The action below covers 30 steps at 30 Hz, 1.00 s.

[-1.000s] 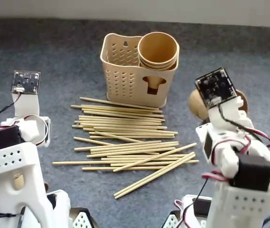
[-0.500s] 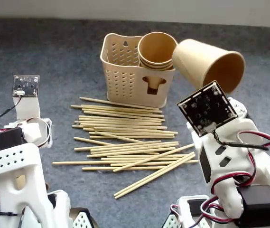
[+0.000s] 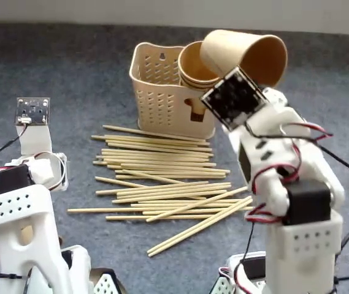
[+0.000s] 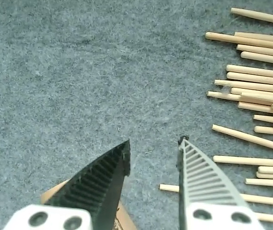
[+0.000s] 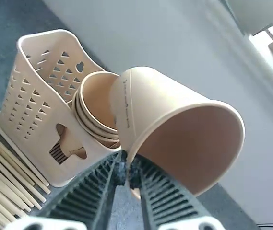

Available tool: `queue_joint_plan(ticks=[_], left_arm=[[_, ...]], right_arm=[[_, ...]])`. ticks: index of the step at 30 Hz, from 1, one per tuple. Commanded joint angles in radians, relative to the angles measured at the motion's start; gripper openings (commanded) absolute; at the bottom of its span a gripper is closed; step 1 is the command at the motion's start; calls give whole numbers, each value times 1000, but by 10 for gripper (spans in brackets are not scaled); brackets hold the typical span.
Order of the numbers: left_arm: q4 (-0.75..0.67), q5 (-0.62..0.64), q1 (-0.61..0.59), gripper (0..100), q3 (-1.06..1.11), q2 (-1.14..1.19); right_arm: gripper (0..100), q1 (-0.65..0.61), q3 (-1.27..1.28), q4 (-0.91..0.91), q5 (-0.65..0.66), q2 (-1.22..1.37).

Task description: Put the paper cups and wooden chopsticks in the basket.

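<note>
This looks like an indoor robotics test bench, a small lab or workshop setup. My left arm [image 3: 24, 214] and right arm [image 3: 297, 202] are white plastic shells, with loose red, black and white wires [image 3: 303, 131] and bare circuit boards [image 3: 34, 110] exposed. The tabletop [image 3: 51, 61] is covered in grey, felt-like cloth, with a plain pale wall [image 3: 162, 9] behind it. Everyday goods sit on the cloth: a perforated basket [image 3: 156, 98], paper cups [image 3: 192, 64] and wooden chopsticks [image 3: 162, 162].

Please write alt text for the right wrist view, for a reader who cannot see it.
The right gripper holds a tilted paper cup by its rim near the basket, which contains stacked cups; chopsticks lie beside it.
</note>
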Motion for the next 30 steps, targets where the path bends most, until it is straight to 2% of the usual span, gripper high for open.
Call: queue_joint_plan(ticks=[1, 6, 16, 20, 24, 30], left_arm=[[-17, 5, -4, 168, -7, -24], [-17, 5, -4, 168, 13, -24], [-17, 5, -5, 168, 13, -24], [-17, 5, -5, 168, 13, -24], [-17, 5, -5, 168, 13, -24], [-15, 5, -5, 168, 13, -24]], right_arm=[[5, -12, -33, -36, 12, 54], [5, -54, -33, -31, 14, 101], [11, -54, -33, -48, 14, 165], [94, -54, -33, -74, 5, 157], [187, -56, -33, -148, -100, 159], [195, -85, -25, -295, -173, 170]])
